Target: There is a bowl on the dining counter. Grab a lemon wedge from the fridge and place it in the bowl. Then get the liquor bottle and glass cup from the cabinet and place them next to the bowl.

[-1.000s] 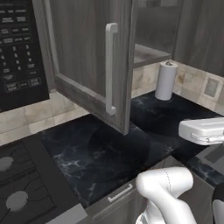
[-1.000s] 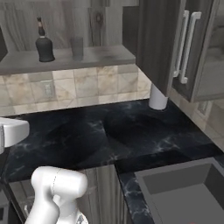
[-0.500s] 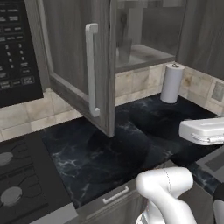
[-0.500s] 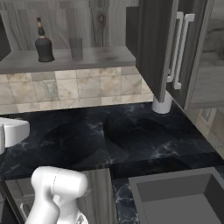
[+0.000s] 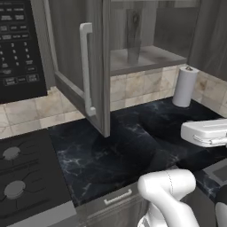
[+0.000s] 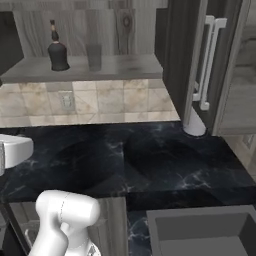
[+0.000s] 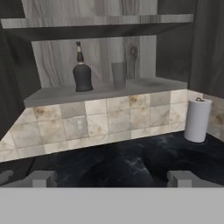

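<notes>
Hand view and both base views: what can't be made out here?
- Gripper: hand view shows just two finger tips wide apart; the rest is cut off below.
- Liquor bottle: left base view, the open cabinet door hides its spot on the shelf.
- Glass cup: contents too dim to tell.
- Paper towel roll: right base view, mostly behind the door.

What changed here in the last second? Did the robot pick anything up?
Nothing was picked up. The whole view shifted, so the robot's base drove, bringing the open cabinet more squarely ahead. The bottle and glass stayed side by side on the shelf, and the paper towel roll stayed on the worktop.
</notes>
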You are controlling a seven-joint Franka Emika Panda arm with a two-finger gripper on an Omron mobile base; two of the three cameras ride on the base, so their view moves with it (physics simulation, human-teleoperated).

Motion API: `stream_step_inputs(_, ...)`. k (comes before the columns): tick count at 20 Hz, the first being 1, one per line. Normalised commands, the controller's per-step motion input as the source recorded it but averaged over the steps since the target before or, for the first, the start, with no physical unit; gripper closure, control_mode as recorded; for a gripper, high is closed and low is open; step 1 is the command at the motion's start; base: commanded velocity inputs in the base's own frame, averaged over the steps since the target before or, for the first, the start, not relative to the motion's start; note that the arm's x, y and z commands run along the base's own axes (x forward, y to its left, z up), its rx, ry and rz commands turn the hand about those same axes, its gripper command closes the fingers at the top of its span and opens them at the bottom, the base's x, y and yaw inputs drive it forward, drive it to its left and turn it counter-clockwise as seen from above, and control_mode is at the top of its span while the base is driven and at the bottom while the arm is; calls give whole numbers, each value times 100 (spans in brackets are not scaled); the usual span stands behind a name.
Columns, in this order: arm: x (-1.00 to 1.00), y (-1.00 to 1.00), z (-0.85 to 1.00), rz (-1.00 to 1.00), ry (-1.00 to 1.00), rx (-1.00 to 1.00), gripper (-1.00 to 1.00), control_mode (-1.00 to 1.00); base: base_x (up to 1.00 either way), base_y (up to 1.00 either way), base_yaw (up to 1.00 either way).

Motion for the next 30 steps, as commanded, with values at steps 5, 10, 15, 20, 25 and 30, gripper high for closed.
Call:
stream_step_inputs(5, 0, 0, 0, 0, 0, 0, -100, 100, 100, -22, 35)
stream_step_inputs(10, 0, 0, 0, 0, 0, 0, -100, 100, 100, -22, 27)
stream_step_inputs(15, 0, 0, 0, 0, 0, 0, -100, 100, 100, -21, 17)
stream_step_inputs(20, 0, 0, 0, 0, 0, 0, -100, 100, 100, -18, 13)
stream_step_inputs(25, 0, 0, 0, 0, 0, 0, -100, 100, 100, -8, 13)
stream_step_inputs(30, 0, 0, 0, 0, 0, 0, -100, 100, 100, -8, 20)
